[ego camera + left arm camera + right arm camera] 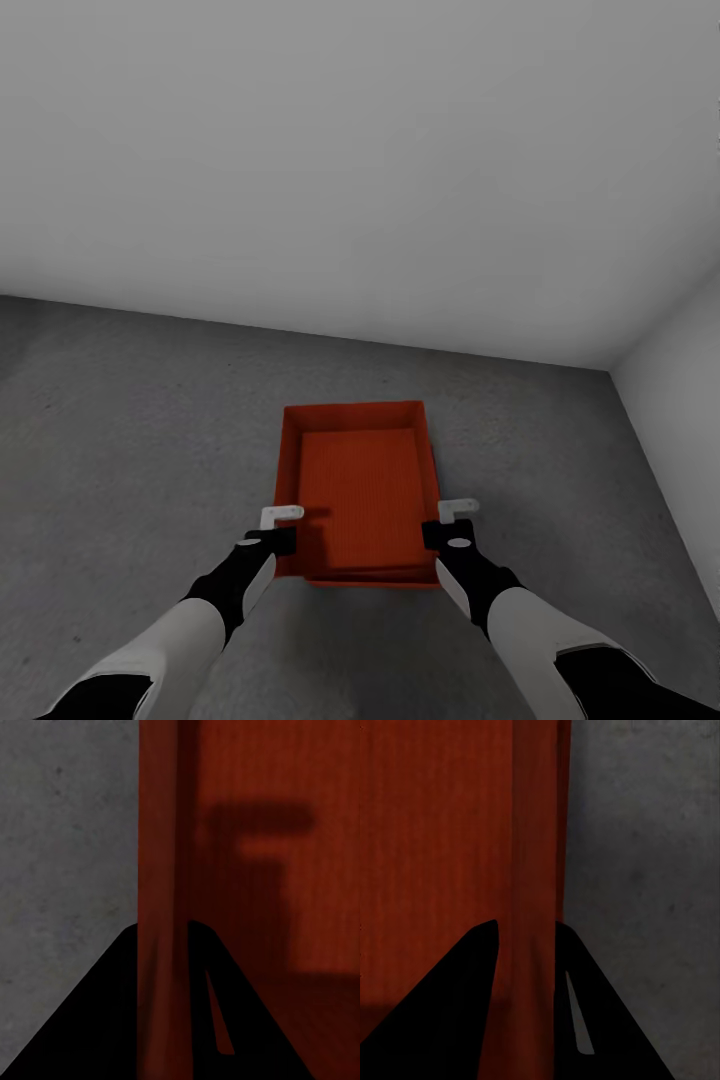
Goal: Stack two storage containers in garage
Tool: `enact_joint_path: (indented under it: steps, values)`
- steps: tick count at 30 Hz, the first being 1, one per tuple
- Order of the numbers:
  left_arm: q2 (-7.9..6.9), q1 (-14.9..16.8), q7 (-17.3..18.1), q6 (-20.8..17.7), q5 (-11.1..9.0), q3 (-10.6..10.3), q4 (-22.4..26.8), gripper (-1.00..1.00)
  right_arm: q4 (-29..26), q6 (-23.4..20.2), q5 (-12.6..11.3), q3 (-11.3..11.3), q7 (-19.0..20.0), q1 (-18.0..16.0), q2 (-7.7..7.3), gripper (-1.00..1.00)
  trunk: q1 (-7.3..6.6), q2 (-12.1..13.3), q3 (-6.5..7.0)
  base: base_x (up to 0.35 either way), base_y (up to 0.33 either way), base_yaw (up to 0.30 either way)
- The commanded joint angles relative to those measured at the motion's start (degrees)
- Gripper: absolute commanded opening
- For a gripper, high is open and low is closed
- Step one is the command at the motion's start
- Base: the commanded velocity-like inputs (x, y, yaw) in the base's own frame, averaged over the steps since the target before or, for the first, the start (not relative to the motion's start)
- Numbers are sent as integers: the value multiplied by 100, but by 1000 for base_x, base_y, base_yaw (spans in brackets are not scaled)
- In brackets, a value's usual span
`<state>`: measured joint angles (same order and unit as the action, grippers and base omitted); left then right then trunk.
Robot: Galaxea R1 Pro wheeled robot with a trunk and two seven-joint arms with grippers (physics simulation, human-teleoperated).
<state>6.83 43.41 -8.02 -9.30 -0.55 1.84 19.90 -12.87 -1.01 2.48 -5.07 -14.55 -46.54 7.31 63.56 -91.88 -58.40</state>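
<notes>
A red-orange storage container [362, 490] sits low over the dark grey concrete floor [120, 430] of the garage, straight in front of me. Extra edges along its near side hint at a second box under it, but I cannot tell. My left gripper [283, 520] is shut on its left side wall, and my right gripper [455, 512] is shut on its right side wall. In the left wrist view the gripper [161, 937] straddles the red wall [161, 832]. The right wrist view shows the right gripper [526, 934] pinching the other wall [536, 832]. Whether the box rests on the floor is unclear.
A plain pale grey wall [350, 150] stands ahead, a short way beyond the box. A second grey wall [680, 410] closes the right side, forming a corner at the back right. Bare concrete spreads to the left [67, 832] and right [645, 832] of the box.
</notes>
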Motion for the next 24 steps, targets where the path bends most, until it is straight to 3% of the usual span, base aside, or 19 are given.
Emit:
enact_joint_path:
  steps: [1,24]
  values:
    - [-190,1,-33,24,81,-63,31,-100,21,-244,-29,-33,-22,-4,-19,-100,0,-2,-3,0,-10,0]
    - [-196,1,-25,24,77,-70,31,-100,21,-243,-29,-37,-22,-4,-19,-100,0,-2,-3,0,-57,0]
